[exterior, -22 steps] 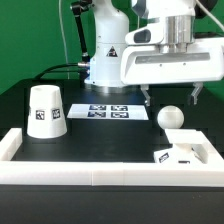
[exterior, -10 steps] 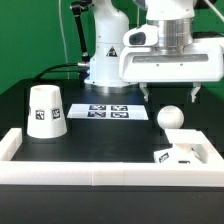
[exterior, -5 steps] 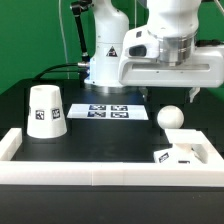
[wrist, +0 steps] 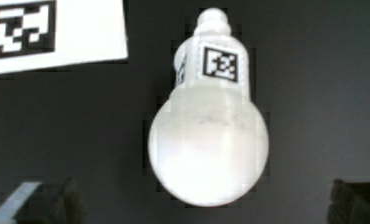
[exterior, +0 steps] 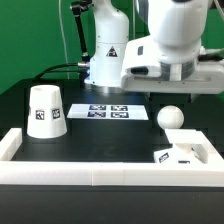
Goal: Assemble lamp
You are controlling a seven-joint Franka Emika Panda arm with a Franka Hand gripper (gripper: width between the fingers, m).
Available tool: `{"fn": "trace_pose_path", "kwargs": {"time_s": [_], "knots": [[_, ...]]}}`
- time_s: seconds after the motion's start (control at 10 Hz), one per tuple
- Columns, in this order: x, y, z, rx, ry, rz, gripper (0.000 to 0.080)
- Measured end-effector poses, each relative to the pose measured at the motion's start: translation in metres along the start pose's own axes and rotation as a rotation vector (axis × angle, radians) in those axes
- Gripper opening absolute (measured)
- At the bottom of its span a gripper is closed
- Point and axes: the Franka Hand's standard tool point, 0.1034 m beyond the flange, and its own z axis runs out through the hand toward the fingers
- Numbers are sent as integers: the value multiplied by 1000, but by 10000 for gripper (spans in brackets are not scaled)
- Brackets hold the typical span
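Note:
The ball-shaped bulb (exterior: 172,117) lies on the black table, right of the middle in the exterior view. In the wrist view the bulb (wrist: 208,125) lies lengthwise with a tag on its narrow neck. My gripper (exterior: 170,95) hangs just above it, open and empty, and in the wrist view (wrist: 200,205) the bulb's round end sits between the dark fingers (wrist: 40,200). The tapered shade (exterior: 45,110) stands at the exterior view's left. The flat square base (exterior: 185,153) lies at the front right.
The marker board (exterior: 112,112) lies behind the middle of the table; its corner shows in the wrist view (wrist: 49,35). A low white wall (exterior: 100,175) runs along the table's front and sides. The robot's base stands behind the board.
The wrist and hand have tilted and shifted slightly above the bulb. The bulb, shade and base have not moved.

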Motion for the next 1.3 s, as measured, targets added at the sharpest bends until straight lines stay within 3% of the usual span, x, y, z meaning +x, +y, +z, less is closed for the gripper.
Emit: {"fn": "trace_pose_path", "kwargs": {"time_s": [0.4,1.3], "knots": [[0,-3,11,-5,8,-1,699],[7,0,61,-20,26,5,699]]}}
